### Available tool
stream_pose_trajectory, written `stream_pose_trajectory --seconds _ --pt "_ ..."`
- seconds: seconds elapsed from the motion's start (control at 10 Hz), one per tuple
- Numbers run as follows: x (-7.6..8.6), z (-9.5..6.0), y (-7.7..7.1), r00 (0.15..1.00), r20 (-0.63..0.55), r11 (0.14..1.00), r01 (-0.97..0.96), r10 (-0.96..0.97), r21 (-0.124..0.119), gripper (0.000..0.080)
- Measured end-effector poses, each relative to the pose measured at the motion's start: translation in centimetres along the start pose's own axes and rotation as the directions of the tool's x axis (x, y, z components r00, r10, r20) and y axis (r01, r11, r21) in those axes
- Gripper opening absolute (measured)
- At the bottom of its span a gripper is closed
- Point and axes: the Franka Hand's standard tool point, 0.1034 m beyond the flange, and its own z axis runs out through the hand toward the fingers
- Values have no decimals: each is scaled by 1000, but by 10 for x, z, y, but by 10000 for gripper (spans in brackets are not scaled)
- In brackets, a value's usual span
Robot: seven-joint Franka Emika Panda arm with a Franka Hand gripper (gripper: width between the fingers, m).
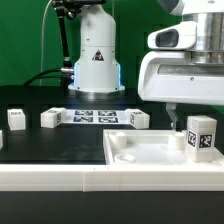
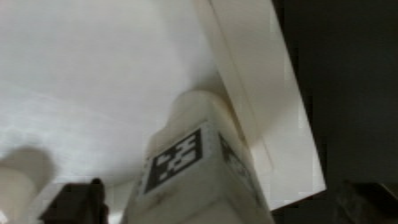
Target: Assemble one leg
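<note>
Leg (image 1: 202, 136): small white tagged block, upright at the right edge of the frame, standing in the panel's right part; in the wrist view (image 2: 192, 160) it rises against the panel's raised rim.
Panel (image 1: 140, 150): large flat white tray with a rim, lower right, on the black surface (image 1: 50, 145).
Hand (image 1: 173, 118): hangs above the panel just left of the leg; it is open, and nothing seems to be held.
Other legs: three small white blocks (image 1: 16, 117) (image 1: 51, 118) (image 1: 139, 119) in a row mid-frame.
Marker board (image 1: 93, 116): flat between them.
</note>
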Motion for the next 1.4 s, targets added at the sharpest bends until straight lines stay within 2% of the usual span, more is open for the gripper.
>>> stream_pose_trajectory --seconds 0.5,0.7,0.8,0.9,1.0,1.2,1.4 --pt "1 0 2 953 -3 953 303 -303 -14 649" --pt "2 0 3 944 -4 944 331 -331 -18 646" --pt "2 0 3 944 -4 944 329 -329 -18 475" --pt "2 0 3 944 -4 944 328 -329 -18 475" --pt "2 0 3 948 -4 948 317 -317 -18 286" --pt "2 0 3 967 -8 966 256 -257 -16 288" --pt "2 0 4 997 -15 998 70 -70 -2 288"
